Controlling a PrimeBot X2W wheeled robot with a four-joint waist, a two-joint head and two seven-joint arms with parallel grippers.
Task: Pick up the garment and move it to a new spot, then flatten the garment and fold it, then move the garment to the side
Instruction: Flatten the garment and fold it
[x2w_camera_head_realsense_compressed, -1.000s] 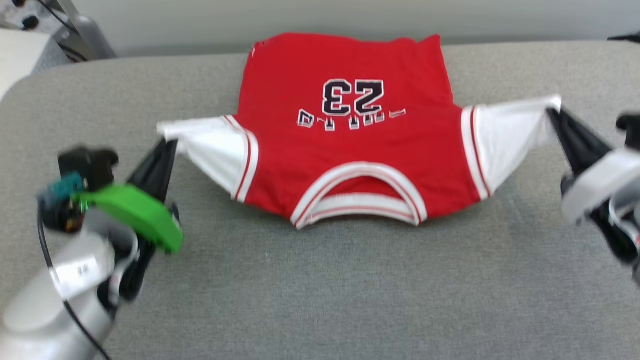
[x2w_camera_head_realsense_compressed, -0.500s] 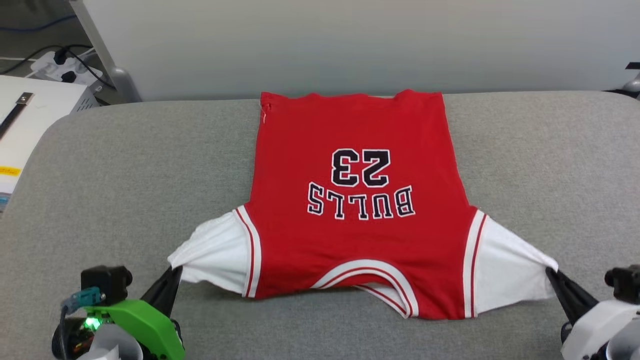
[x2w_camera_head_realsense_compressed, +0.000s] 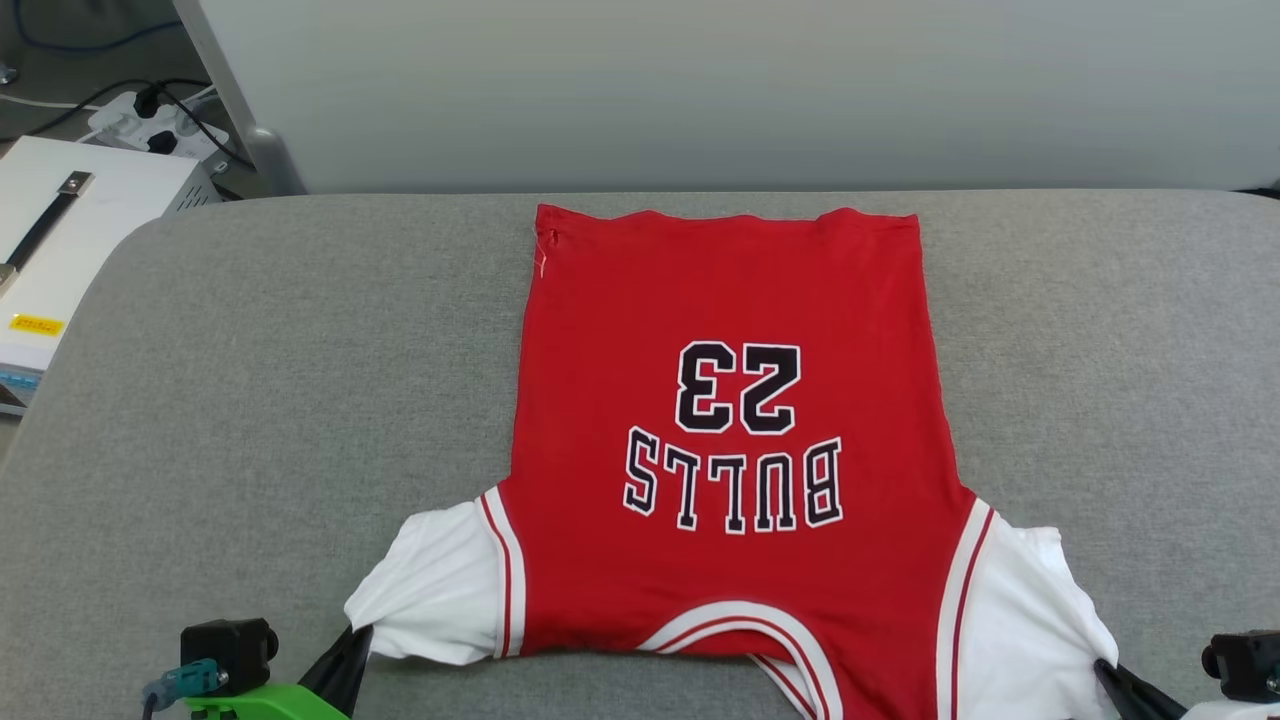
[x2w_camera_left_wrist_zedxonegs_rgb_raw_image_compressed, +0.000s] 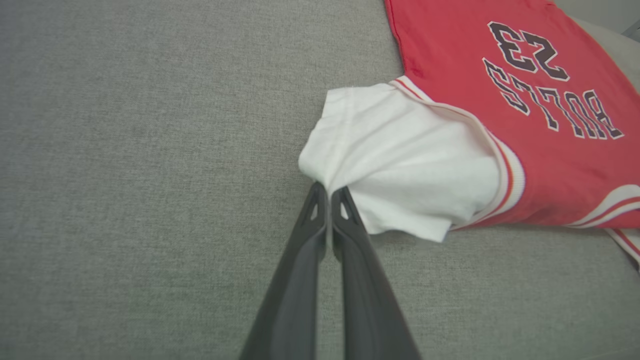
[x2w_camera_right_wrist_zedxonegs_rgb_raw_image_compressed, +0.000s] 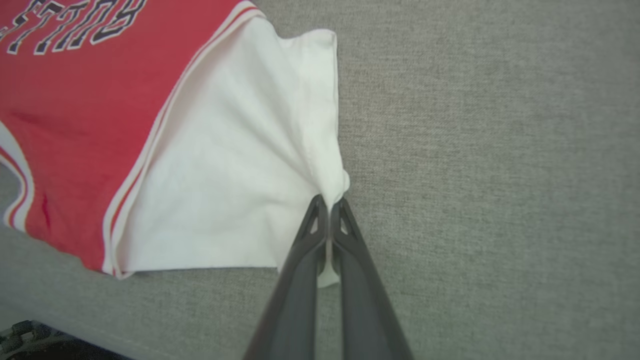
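Observation:
The garment (x2w_camera_head_realsense_compressed: 730, 300), a red jersey T-shirt with white sleeves and a black "BULLS 23" print, lies print-up on the grey cushioned surface (x2w_camera_head_realsense_compressed: 250, 400), hem far from me, collar at the near edge. My left gripper (x2w_camera_head_realsense_compressed: 355, 640) is shut on the tip of its left white sleeve (x2w_camera_left_wrist_zedxonegs_rgb_raw_image_compressed: 400, 155), as the left wrist view shows at the gripper (x2w_camera_left_wrist_zedxonegs_rgb_raw_image_compressed: 329, 191). My right gripper (x2w_camera_head_realsense_compressed: 1105, 668) is shut on the other white sleeve (x2w_camera_right_wrist_zedxonegs_rgb_raw_image_compressed: 230, 165), pinched at the gripper (x2w_camera_right_wrist_zedxonegs_rgb_raw_image_compressed: 330, 202). Both sleeves are drawn toward me and bunched at the fingertips.
A white box (x2w_camera_head_realsense_compressed: 70, 240) with a yellow label sits off the surface's left edge, with a power strip and cables (x2w_camera_head_realsense_compressed: 150, 115) behind it. A pale wall panel (x2w_camera_head_realsense_compressed: 700, 90) stands behind the surface. Bare grey fabric lies on both sides of the shirt.
The camera has tilted. The shirt's body has stretched out longer and flatter toward me; both grippers, still holding the sleeves, have come nearer to me and closer together.

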